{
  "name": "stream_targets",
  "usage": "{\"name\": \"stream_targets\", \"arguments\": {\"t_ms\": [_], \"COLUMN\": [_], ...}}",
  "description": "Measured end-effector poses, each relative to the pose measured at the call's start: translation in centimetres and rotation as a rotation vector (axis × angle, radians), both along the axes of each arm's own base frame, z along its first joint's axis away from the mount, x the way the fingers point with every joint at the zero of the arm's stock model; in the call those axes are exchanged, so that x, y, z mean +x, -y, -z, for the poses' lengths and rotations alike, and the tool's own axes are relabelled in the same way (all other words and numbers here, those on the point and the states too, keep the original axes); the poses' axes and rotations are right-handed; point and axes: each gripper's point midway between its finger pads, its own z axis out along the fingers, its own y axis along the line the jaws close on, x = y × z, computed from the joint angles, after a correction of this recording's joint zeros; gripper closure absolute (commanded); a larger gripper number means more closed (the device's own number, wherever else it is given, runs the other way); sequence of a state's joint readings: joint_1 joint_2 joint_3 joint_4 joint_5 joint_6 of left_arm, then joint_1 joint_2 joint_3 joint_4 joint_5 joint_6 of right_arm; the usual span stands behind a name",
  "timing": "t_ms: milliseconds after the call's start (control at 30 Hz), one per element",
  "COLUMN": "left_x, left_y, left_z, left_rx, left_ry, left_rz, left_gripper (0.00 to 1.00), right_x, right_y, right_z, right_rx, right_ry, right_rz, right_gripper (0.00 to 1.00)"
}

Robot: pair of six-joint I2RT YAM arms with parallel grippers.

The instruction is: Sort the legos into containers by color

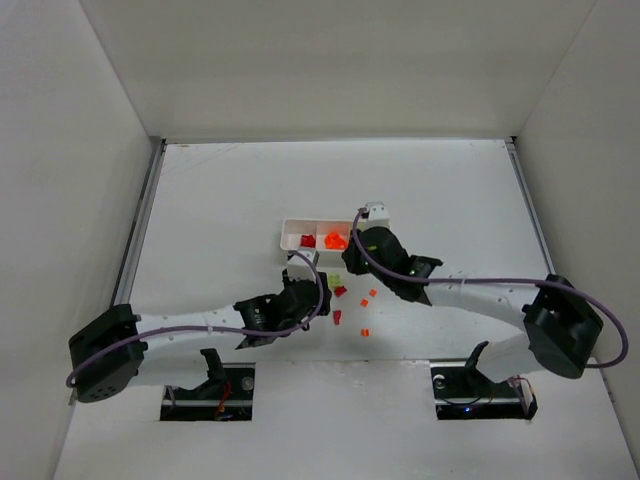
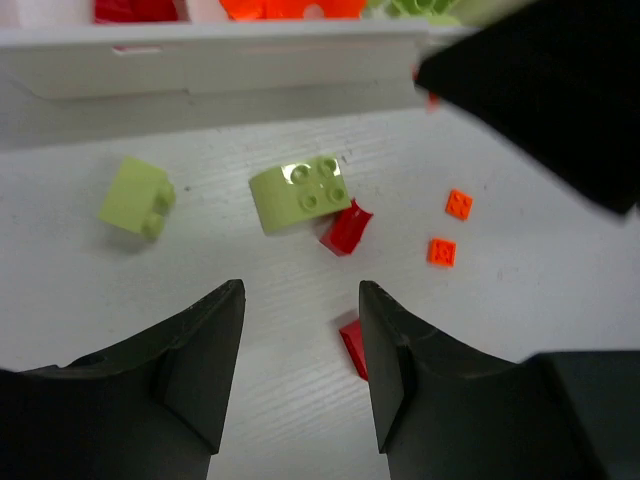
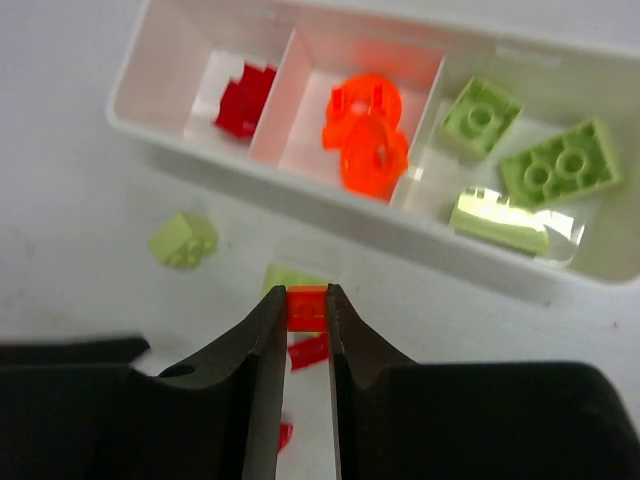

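The white three-part tray (image 1: 293, 229) holds red bricks (image 3: 245, 98) on the left, orange pieces (image 3: 365, 135) in the middle and pale green bricks (image 3: 555, 170) on the right. My right gripper (image 3: 306, 305) is shut on a tiny orange brick (image 3: 307, 300), held above the table just in front of the tray; in the top view this gripper (image 1: 354, 258) covers the tray's right end. My left gripper (image 2: 300, 310) is open and empty, low over the table, with a red brick (image 2: 352, 345) beside its right finger. In the top view the left gripper (image 1: 312, 292) is left of the loose bricks.
Loose on the table in front of the tray are two green bricks (image 2: 300, 195) (image 2: 137, 198), another red brick (image 2: 347, 228) and two orange bricks (image 2: 459, 204) (image 2: 441, 251). One more orange brick (image 1: 365, 331) lies nearer the bases. The right arm (image 2: 540, 90) looms at upper right.
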State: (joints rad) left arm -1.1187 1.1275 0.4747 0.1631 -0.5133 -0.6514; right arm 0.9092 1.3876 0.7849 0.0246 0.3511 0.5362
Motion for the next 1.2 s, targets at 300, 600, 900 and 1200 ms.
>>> {"name": "stream_targets", "arguments": {"t_ms": [300,600,900,1200], "left_x": [-3.6,-4.3,-4.7,-4.1], "left_y": [2.1,3.0,3.0,4.5], "left_z": [4.3,4.2,6.0,6.5], "left_rx": [0.098,0.061,0.105,0.092], "left_ry": [-0.066,-0.072,-0.095,-0.088], "left_rz": [0.097,0.105,0.109,0.096], "left_gripper": [0.51,0.51,0.51,0.8], "right_x": [6.3,8.1,8.1,5.9], "right_y": [-0.7,-2.0,-1.8,0.4], "right_z": [1.2,2.6,1.9,-1.7], "right_rx": [-0.013,-0.034,-0.022,0.069], "right_ry": [-0.007,-0.027,-0.018,0.048], "right_rz": [0.079,0.068,0.071,0.09], "right_gripper": [0.77,0.66,0.49,0.54]}}
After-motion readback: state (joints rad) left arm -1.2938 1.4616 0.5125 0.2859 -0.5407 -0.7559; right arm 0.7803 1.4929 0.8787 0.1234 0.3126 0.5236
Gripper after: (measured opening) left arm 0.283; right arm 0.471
